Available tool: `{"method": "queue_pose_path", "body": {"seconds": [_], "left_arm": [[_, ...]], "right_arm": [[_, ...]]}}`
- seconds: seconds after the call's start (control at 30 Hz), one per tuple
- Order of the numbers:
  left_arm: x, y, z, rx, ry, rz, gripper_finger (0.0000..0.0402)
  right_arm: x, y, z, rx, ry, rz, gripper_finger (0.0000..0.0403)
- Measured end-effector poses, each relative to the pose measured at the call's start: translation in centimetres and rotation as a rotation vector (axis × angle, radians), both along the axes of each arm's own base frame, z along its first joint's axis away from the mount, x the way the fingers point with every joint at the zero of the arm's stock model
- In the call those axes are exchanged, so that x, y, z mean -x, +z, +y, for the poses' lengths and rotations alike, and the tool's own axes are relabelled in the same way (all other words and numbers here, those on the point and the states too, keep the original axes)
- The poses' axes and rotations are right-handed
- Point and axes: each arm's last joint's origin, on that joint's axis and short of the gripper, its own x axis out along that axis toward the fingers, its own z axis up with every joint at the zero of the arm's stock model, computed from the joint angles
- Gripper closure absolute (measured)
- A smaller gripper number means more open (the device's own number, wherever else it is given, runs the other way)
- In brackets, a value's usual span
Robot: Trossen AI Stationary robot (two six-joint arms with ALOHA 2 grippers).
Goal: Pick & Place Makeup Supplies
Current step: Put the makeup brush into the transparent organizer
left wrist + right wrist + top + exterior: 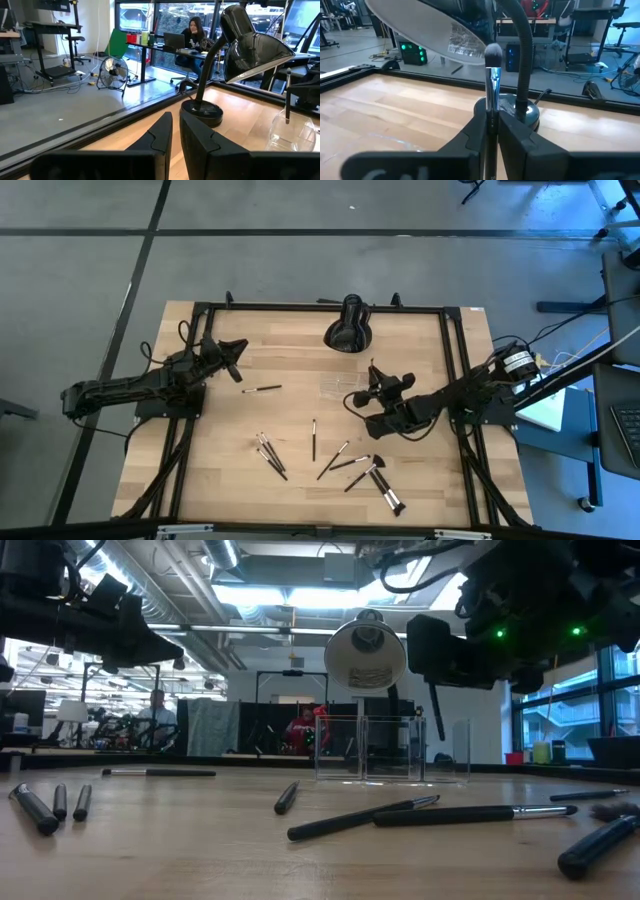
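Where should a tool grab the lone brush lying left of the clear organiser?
Take the lone brush at mid-handle, coming straight down, with the fingers across its width. It lies flat, pointing left-right, apart from the others, so there is room on both sides.

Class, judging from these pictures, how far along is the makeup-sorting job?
Done: nothing shows in the clear organiser. In hand: the right claw grips one brush upright beside the organiser. Left: a dozen or so brushes lie on the table; the left claw waits shut.

lamp point(349, 326) behind organiser point(345, 387), brushes point(330, 460) in front
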Motion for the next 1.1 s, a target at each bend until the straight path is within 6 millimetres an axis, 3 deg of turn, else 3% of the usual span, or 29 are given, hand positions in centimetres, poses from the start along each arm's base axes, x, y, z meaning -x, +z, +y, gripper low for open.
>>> {"method": "queue_pose_path", "body": {"seconds": [0.37,0.57,0.8,0.97,1.1], "left_arm": [[0.0,0.0,0.0,0.019,-0.022,-0.016,0.0368],[-0.1,-0.1,-0.1,0.021,-0.045,-0.008,0.0368],[-0.1,-0.1,-0.1,0.022,-0.063,-0.007,0.0368],[-0.2,-0.1,-0.2,0.026,-0.097,-0.005,0.0368],[-0.2,-0.3,-0.2,0.049,-0.098,-0.003,0.0368]], "right_arm": [[0.1,0.5,-0.1,-0.044,0.027,-0.004,0.0264],[0.9,4.2,-0.3,-0.141,0.127,-0.051,0.0263],[3.1,8.1,-0.3,-0.449,0.429,-0.108,0.0265],[3.3,8.3,1.5,-0.623,0.635,-0.106,0.0266],[2.8,7.1,3.5,-0.750,0.710,-0.107,0.0266]]}}
